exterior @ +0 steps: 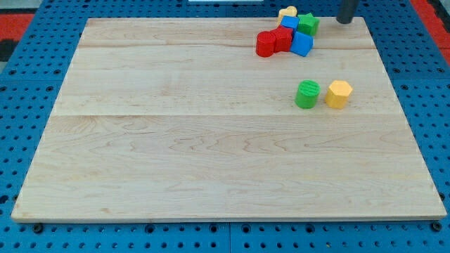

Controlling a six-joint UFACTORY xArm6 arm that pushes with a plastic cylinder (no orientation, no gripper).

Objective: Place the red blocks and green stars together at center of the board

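Blocks crowd the upper right of the frame: red blocks [273, 41], a green star [307, 24], blue blocks [298, 39], a yellow one [287, 13]. My tip [345, 21], a fingerless rod, sits just right of them. Best to circle behind and push gently down-left toward centre. Smooth painted shapes on the pale grained board [176, 154]; a green cylinder [306, 94] and yellow hexagon [338, 93] stand apart.

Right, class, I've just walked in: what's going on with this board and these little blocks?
A robot arm's rod is pushing small blocks around a wooden board. My tip sits at the view's top right, just right of a cluster holding the red blocks, a green star, blue blocks and a yellow block. A green cylinder and a yellow hexagon stand side by side lower down. No block is at the centre yet.
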